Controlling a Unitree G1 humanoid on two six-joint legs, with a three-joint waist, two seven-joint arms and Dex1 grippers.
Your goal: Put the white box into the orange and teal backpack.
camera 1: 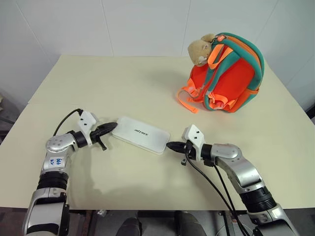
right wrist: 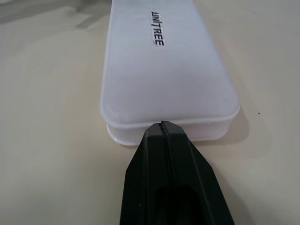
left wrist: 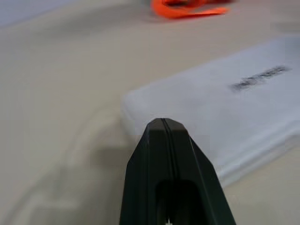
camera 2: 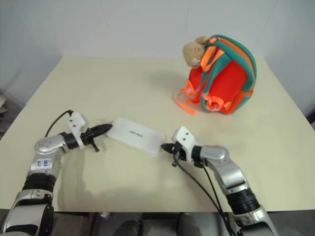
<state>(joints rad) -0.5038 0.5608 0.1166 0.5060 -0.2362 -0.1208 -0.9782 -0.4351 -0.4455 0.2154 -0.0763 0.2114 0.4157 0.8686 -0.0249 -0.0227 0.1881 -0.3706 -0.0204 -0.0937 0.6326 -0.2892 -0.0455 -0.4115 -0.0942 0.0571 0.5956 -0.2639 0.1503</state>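
The white box (camera 1: 141, 134) lies flat on the table's near middle, dark lettering on its lid. My left gripper (camera 1: 113, 127) is shut, its tip at the box's left end (left wrist: 197, 122). My right gripper (camera 1: 170, 145) is shut too, its tip against the box's right end (right wrist: 164, 79). Nothing sits between either pair of fingers. The orange and teal backpack (camera 1: 231, 78) stands upright at the far right, a tan plush toy (camera 1: 201, 49) at its top and orange webbing (camera 1: 187, 98) trailing on the table.
The cream table (camera 1: 123, 83) stretches back to a white wall. Its front edge runs just below my arms. Black cables (camera 1: 206, 182) hang from the right wrist.
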